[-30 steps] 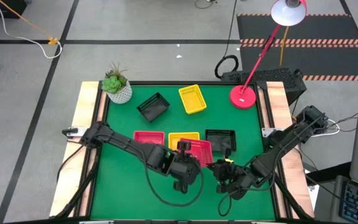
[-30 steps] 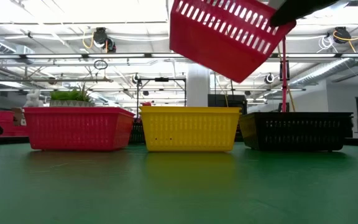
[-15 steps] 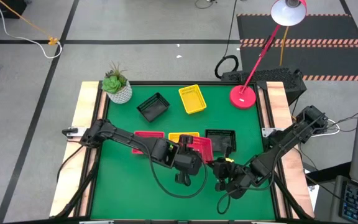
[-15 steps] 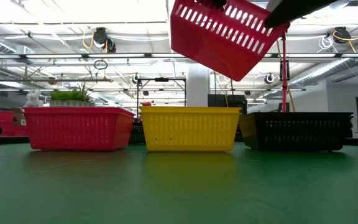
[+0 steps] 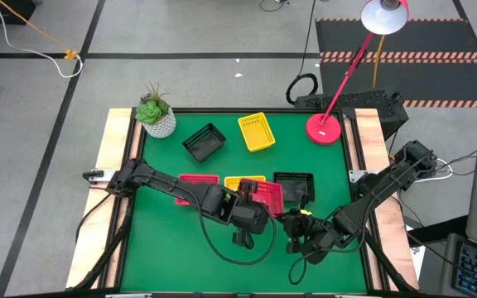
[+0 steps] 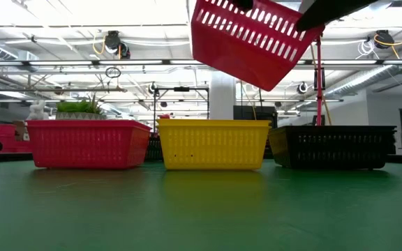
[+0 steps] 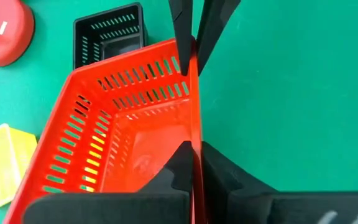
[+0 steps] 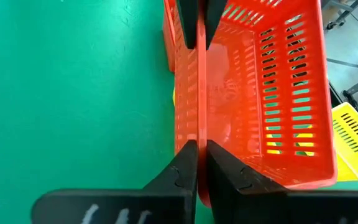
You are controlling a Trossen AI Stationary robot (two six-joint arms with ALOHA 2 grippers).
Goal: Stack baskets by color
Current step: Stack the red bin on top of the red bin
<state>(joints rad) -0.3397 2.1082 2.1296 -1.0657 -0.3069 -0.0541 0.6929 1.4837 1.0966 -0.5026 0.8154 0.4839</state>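
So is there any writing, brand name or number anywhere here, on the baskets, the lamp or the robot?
No readable text in any view.
The held red basket, clamped by both the left fingers and the right fingers, shows a faint moulded mark on its floor, too blurred to read.
The red lamp base carries a small white patch, with no legible writing.

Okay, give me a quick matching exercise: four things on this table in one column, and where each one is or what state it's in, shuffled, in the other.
Things
1. lifted red basket
2. plant pot
3. lamp base
4. left gripper

Places or states
A. far right corner of the green mat
B. shut on a basket's long wall
C. in the air, tilted, above the row of three baskets
D. far left corner of the table

Pairs: 1-C, 2-D, 3-A, 4-B
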